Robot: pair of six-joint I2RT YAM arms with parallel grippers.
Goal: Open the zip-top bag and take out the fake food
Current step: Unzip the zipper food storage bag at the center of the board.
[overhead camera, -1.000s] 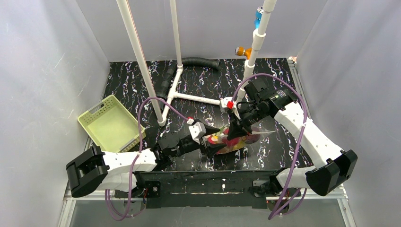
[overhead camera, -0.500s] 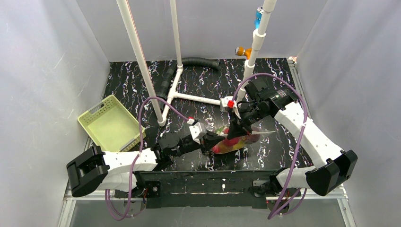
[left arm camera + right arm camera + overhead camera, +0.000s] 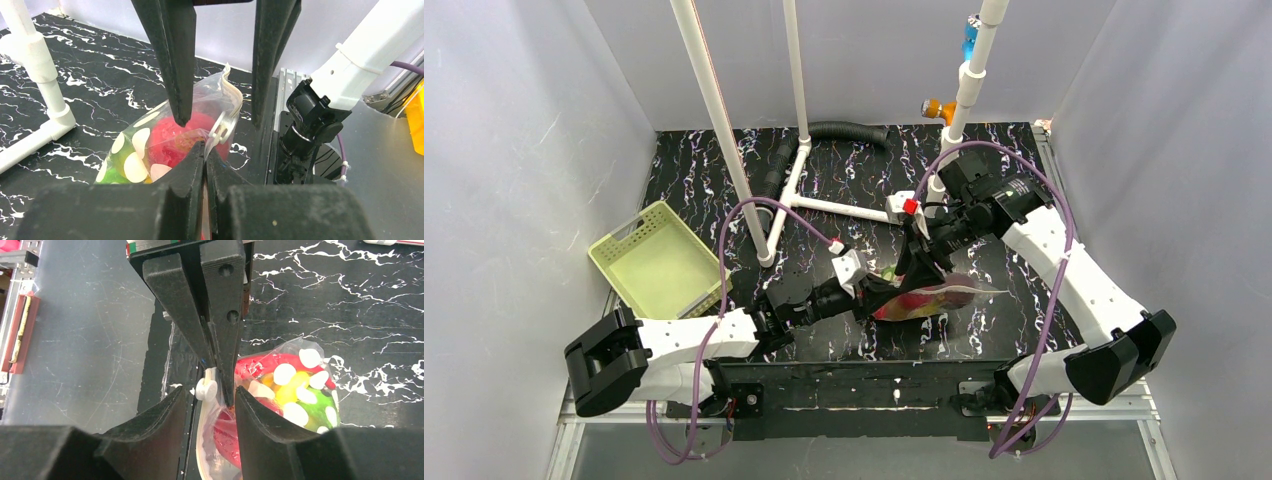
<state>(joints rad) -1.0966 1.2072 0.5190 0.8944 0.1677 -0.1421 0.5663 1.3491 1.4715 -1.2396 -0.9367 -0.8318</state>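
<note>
The zip-top bag [image 3: 944, 297], clear plastic with pale round dots, lies near the table's front edge with its zipper end raised. Fake food [image 3: 911, 301] shows through it: a red round piece [image 3: 170, 140], a yellow piece [image 3: 295, 385] and a green piece [image 3: 320, 412]. My left gripper [image 3: 205, 147] is shut on the bag's [image 3: 132, 167] top edge, just beside the white slider [image 3: 223, 129]. My right gripper [image 3: 210, 392] stands open, one finger on each side of the bag's [image 3: 300, 412] zipper edge and slider [image 3: 206, 389], above the left gripper's shut fingers [image 3: 220, 315].
A pale green perforated basket [image 3: 659, 262] sits at the left. White pipes [image 3: 794, 190] and a black hose [image 3: 844, 130] cross the back of the black marbled table [image 3: 1004, 170]. Grey walls close both sides; the right arm's base [image 3: 310, 125] stands at the table's front right corner.
The left gripper has closed on the bag's top edge. The right gripper has let go, opened and drawn back a little. The bag's left end has stayed about where it was.
</note>
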